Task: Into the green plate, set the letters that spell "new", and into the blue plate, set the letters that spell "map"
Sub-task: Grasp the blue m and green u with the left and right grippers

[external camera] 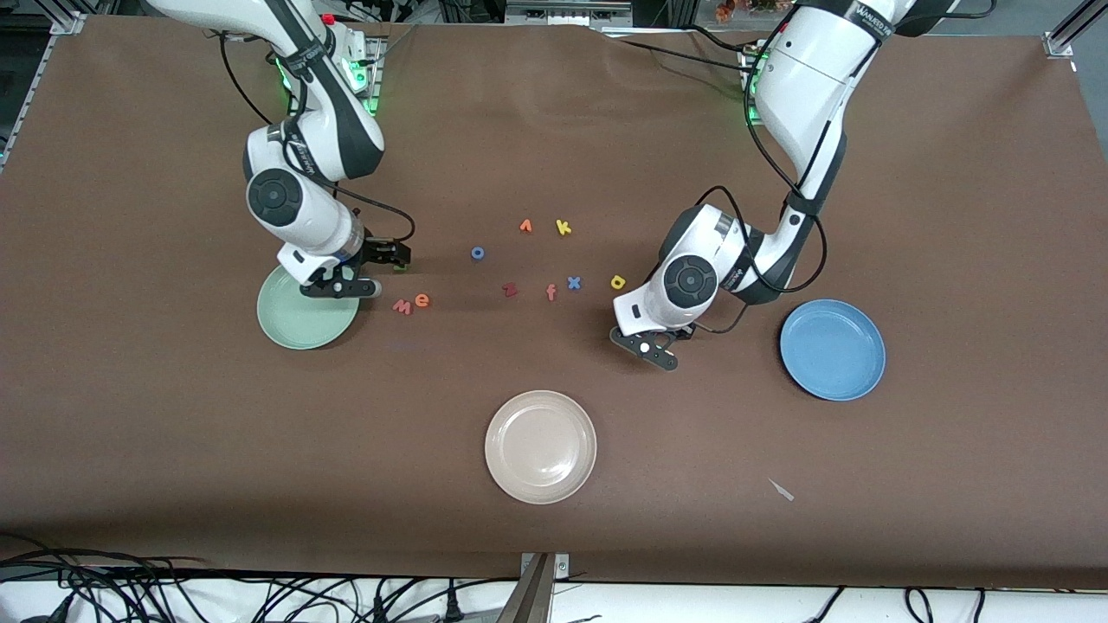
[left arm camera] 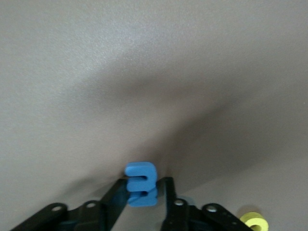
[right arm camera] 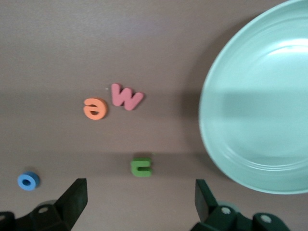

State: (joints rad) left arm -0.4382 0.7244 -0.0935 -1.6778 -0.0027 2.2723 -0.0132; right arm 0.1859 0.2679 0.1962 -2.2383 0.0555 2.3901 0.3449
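Blue foam m (left arm camera: 141, 185) clamped in my left gripper (left arm camera: 143, 188): lift straight, grip square, carry to blue plate (external camera: 833, 350) at three o'clock. Right gripper (right arm camera: 139, 186) hangs open over green n (right arm camera: 141, 167).

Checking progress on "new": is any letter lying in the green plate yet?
No. The green plate is bare in the right wrist view, with the w, e and n on the table beside it.

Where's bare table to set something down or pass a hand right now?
Free patches: the cloth between the beige plate and the green plate, and between the beige plate and the blue plate. Crowded: the mid-table letter cluster from w and e to k and p.
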